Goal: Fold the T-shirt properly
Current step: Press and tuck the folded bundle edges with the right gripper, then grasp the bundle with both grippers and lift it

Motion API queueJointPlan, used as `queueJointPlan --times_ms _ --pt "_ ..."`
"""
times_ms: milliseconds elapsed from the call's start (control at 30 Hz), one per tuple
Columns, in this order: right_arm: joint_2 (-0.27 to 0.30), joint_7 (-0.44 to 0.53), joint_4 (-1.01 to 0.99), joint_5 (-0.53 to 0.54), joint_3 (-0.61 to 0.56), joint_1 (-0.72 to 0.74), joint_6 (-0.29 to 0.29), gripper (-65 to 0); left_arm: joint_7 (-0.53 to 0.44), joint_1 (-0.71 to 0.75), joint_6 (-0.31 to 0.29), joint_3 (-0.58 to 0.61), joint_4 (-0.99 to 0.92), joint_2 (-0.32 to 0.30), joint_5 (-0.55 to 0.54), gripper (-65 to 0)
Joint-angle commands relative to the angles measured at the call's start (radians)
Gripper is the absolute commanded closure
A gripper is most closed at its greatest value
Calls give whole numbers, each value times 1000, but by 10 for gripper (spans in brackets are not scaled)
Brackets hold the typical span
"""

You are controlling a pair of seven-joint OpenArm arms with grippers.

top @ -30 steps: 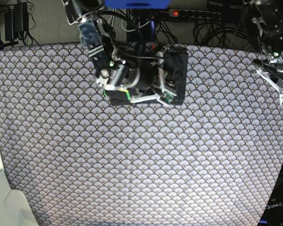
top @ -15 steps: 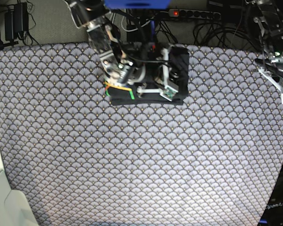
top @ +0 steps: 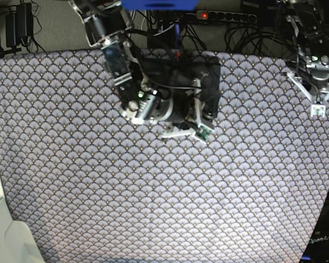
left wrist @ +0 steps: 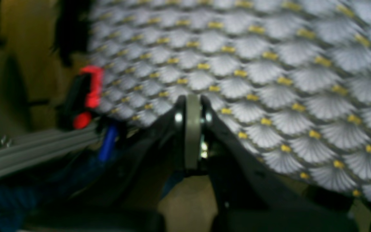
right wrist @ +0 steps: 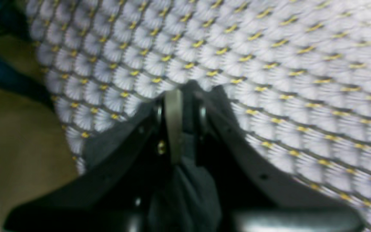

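Soft dark charcoal knit T-shirt (top: pixel 208 82), folded compact at the table's far centre on scallop-print cloth (top: pixel 153 192). Limp, light; best pinched at an edge. Right jaws (right wrist: pixel 180 129) clamping a dark fold; left jaws (left wrist: pixel 192 129) closed, empty.

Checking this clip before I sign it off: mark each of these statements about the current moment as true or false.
1. The T-shirt lies spread flat across the whole table. False: it is a small folded bundle near the far edge.
2. The right gripper is over the T-shirt's near edge. True.
3. The left gripper holds the T-shirt. False: it is shut on nothing, over the patterned cloth at the side.
4. Dark fabric shows between the right gripper's fingers in its wrist view. True.
5. The table cover is plain white. False: it has a grey scallop print.
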Motion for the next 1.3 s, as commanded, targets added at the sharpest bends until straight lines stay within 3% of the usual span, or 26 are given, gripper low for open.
queueJointPlan --times_ms 0,100,233,333,467,567,733,900,1267 --pt "9 16 50 18 2 1 6 -52 -13 -6 -32 -3 18 2 2 -6" --pt "50 -1 162 17 8 -23 6 -53 -13 -15 -155 -3 21 44 2 -43" --pt "99 -53 271 17 40 -45 6 -122 -13 -29 -287 -3 21 96 2 -232" --pt "133 -81 327 17 102 -58 6 -214 -11 -58 -287 -5 22 148 -4 -352" --pt "181 -76 355 20 178 -83 6 -255 105 -107 -287 -6 24 182 -153 -361" --pt "214 -79 360 24 218 -88 6 -255 187 -131 -287 -6 22 182 -351 -362" --pt "237 -78 361 21 220 -115 6 -255 210 -139 -287 -3 12 205 -593 -362" --pt "237 -81 361 21 220 -115 6 -254 202 -139 -287 -2 -34 261 -610 -362" --pt "237 -81 361 20 220 -117 6 -254 116 -161 -287 -2 -286 257 -615 -363"
